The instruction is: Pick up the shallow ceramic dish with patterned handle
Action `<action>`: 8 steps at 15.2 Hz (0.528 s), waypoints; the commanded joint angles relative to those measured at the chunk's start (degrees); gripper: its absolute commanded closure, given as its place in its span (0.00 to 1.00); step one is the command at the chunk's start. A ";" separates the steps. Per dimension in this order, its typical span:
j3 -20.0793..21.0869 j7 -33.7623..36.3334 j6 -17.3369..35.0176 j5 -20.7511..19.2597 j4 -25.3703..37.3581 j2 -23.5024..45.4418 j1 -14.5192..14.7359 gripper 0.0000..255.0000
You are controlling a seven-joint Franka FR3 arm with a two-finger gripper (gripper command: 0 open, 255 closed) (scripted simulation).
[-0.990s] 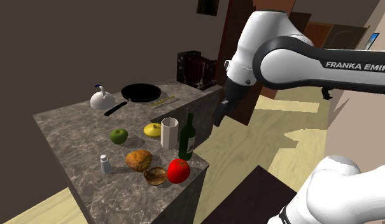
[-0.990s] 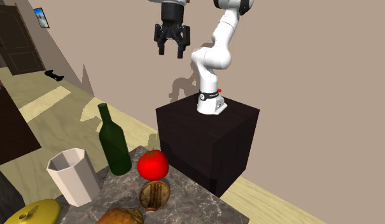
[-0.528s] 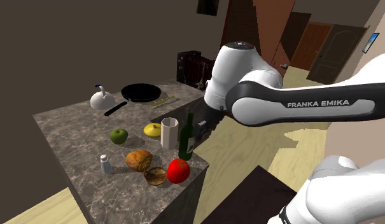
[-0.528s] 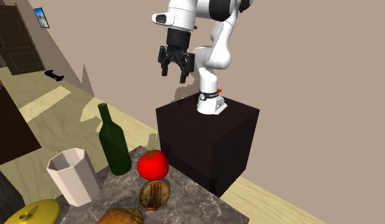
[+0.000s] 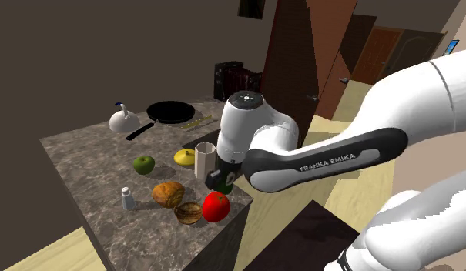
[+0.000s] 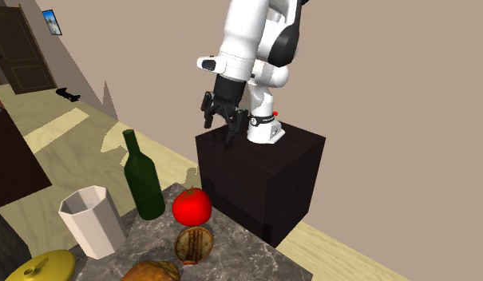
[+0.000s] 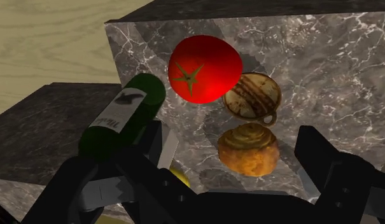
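Observation:
The shallow brown dish (image 5: pixel 188 212) with a small looped handle lies at the near corner of the marble counter (image 5: pixel 85 165), touching a red tomato (image 5: pixel 216 206). From the second exterior view the dish (image 6: pixel 193 243) sits just in front of the tomato (image 6: pixel 192 207). In the wrist view the dish (image 7: pixel 251 95) lies between the tomato (image 7: pixel 205 68) and a brown bun (image 7: pixel 248 149), ahead of my open gripper (image 7: pixel 235 162). My gripper (image 6: pixel 219 121) hangs open in the air, just above the counter's corner and empty. A green bottle (image 7: pixel 121 118) stands close by its left finger.
Near the dish stand the green bottle (image 5: pixel 229 154), a white faceted cup (image 5: pixel 205 159), a bun (image 5: pixel 168 193) and a salt shaker (image 5: pixel 128 199). Farther back lie a green apple (image 5: pixel 143 164), a yellow fruit (image 5: pixel 184 158), a black pan (image 5: pixel 171 112) and a white kettle (image 5: pixel 123 119). The dark stand (image 6: pixel 259 176) is beside the counter.
The arm has swung down and toward the counter. The gripper dropped from high up to just above the bottle and tomato, still open and empty.

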 commanded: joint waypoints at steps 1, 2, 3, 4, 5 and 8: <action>4.25 6.88 3.07 -5.78 1.51 5.42 -3.06 0.00; 6.27 10.66 4.02 -9.41 2.47 8.24 -4.68 0.00; 8.17 14.81 4.65 -13.63 3.61 11.29 -6.24 0.00; 9.73 19.31 4.88 -18.42 4.93 14.62 -7.50 0.00; 10.79 24.00 4.65 -23.58 6.45 18.18 -8.25 0.00; 10.06 36.70 1.99 -38.05 11.78 29.00 -6.31 0.00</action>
